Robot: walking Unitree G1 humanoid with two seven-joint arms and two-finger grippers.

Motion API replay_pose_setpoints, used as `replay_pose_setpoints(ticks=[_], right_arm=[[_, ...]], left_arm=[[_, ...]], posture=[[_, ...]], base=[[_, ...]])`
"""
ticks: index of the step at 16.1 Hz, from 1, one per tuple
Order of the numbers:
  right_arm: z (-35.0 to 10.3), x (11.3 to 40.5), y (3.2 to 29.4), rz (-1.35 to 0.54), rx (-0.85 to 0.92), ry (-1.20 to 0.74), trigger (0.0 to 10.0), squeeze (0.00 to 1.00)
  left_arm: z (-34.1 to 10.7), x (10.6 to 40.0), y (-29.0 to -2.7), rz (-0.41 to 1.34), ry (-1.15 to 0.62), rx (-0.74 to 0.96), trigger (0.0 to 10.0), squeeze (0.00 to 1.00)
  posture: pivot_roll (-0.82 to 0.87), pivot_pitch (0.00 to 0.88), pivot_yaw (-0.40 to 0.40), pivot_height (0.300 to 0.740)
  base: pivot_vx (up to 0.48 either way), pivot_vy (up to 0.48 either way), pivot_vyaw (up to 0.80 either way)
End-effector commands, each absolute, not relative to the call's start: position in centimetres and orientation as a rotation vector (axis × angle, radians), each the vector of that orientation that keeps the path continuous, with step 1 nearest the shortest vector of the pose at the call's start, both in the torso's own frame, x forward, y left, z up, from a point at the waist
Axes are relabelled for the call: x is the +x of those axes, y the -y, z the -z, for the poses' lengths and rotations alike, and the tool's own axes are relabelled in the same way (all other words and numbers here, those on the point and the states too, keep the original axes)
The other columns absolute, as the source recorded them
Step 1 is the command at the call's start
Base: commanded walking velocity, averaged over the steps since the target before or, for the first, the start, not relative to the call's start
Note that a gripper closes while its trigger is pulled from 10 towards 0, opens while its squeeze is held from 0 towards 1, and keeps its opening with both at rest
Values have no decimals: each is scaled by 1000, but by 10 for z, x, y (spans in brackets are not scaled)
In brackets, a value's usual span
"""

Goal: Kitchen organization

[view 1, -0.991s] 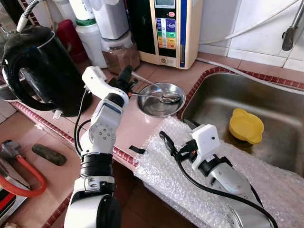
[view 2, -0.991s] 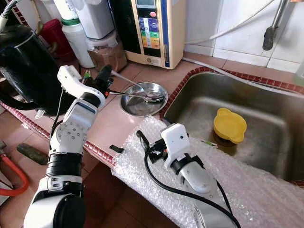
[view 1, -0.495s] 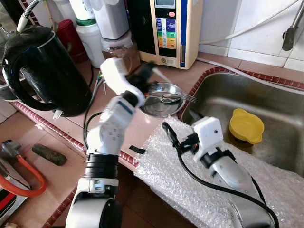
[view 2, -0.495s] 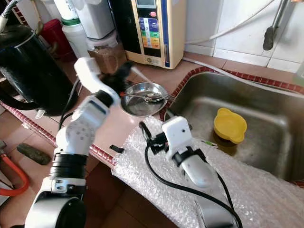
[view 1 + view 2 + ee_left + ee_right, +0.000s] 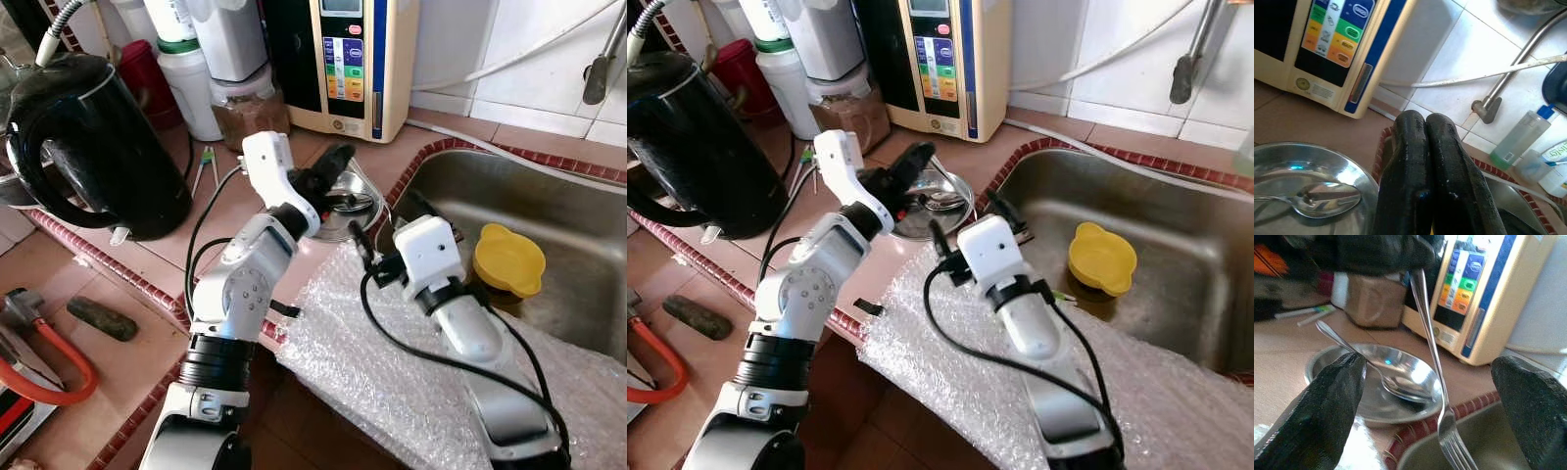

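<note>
We can read no words, brand names or numbers anywhere. The cream water machine (image 5: pixel 345 61) at the back of the bench carries a column of coloured button panels in blue, green, yellow and orange, each with small marks too tiny and blurred for us to make out; in the left wrist view we also see a round seal and a pale printed sticker near its base (image 5: pixel 1311 87), both illegible. The clear bottle (image 5: pixel 1518 139) by the tap bears a small label with a barcode-like patch, which we cannot read either.
</note>
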State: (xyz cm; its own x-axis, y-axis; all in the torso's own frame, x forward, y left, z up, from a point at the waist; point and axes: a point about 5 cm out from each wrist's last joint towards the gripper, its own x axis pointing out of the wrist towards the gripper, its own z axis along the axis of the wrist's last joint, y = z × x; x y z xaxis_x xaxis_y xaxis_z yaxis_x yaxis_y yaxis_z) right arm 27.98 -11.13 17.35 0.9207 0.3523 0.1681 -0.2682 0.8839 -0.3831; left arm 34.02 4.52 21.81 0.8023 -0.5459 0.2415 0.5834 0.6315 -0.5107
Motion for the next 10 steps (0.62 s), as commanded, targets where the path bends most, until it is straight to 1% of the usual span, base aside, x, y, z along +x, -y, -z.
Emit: replay_pose_setpoints(ticks=[1,3,5,6,7,10], right_arm=[[-171,282,110,-325,-378,244,10000,0],[-168,291,112,-286,-370,230,10000,0],[-165,303,107,-302,-387,222,10000,0],[-165,306,105,-313,-399,224,8471,0],[-167,310,105,-311,-419,242,39,0],[-174,319,109,-282,-396,258,0,0]], left_arm=[[-223,337,-45,672,96,-606,0,0],[-224,334,-41,697,97,-617,0,0],[-224,330,-34,720,92,-615,0,0],[-224,329,-32,730,86,-613,0,0],[-221,327,-30,737,76,-612,0,0],[-217,319,-22,771,58,-601,0,0]], posture=[[-240,74,185,740],[-240,74,185,740],[-251,78,181,740],[-250,80,178,740],[-248,81,177,740],[-239,83,171,740]], base=[[0,0,0],[0,0,0],[0,0,0],[0,0,0],[0,0,0],[0,0,0]])
